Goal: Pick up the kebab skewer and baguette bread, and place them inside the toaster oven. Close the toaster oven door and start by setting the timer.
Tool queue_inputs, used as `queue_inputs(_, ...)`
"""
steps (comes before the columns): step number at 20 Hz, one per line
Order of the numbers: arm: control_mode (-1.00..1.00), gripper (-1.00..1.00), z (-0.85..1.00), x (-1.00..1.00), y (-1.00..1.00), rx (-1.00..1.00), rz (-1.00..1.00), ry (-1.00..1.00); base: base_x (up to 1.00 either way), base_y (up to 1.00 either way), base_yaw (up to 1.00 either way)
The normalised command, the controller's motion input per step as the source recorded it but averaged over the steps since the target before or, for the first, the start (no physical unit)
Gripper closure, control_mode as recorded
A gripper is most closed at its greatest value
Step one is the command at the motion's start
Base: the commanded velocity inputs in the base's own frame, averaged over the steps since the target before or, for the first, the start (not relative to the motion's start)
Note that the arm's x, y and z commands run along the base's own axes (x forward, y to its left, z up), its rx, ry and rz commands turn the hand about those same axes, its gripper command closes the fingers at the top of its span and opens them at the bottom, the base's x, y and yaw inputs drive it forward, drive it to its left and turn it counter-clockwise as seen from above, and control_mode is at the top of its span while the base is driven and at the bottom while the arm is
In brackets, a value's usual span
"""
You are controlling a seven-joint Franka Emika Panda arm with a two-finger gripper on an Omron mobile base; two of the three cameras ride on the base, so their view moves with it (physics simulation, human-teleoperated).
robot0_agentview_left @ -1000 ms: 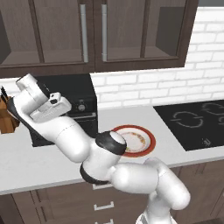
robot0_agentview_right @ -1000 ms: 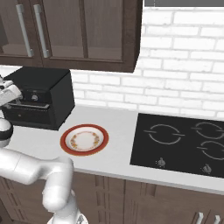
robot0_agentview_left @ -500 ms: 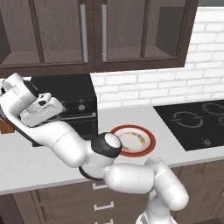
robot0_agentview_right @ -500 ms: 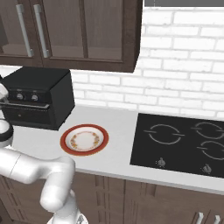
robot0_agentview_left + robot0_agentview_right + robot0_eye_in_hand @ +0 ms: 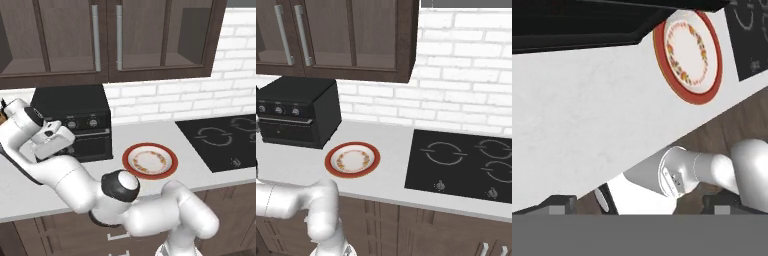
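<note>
1. The toaster oven stands on the white worktop against the brick wall, its long side along the wall and its front facing the room.
2. The toaster oven door stands upright and closed below a row of knobs (any marks at the knobs are too small to read).
3. A red-rimmed plate with a patterned ring lies on the worktop just right of the oven, between it and the black hob; nothing lies on it.
4. The hand hangs at the oven's front left, fingers spread wide, pinching nothing.
5. The skewer and baguette cannot be made out.
</note>
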Motion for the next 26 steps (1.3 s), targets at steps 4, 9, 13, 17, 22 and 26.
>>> queue_inputs(4, -1.00, -1.00, -0.07, -0.76, -0.64, 0.00, 0.06, -0.35, 0.00, 0.00, 0.00)
queue_inputs(9, -1.00, -1.00, 0.51, -0.41, -0.26, 0.00, 0.24, -0.33, 0.00, 0.00, 0.00)
queue_inputs(13, -1.00, -1.00, 0.49, -0.18, -0.07, 0.00, 0.34, -0.29, 0.00, 0.00, 0.00)
queue_inputs(17, -1.00, -1.00, 0.39, -0.05, -0.07, 0.00, 0.33, -0.30, 0.00, 0.00, 0.00)
queue_inputs(22, -1.00, -1.00, 0.24, -0.01, 0.14, 0.00, 0.18, -0.32, 0.00, 0.00, 0.00)
queue_inputs(26, -1.00, -1.00, 0.13, 0.00, 0.55, 0.00, 0.01, -0.35, 0.00, 0.00, 0.00)
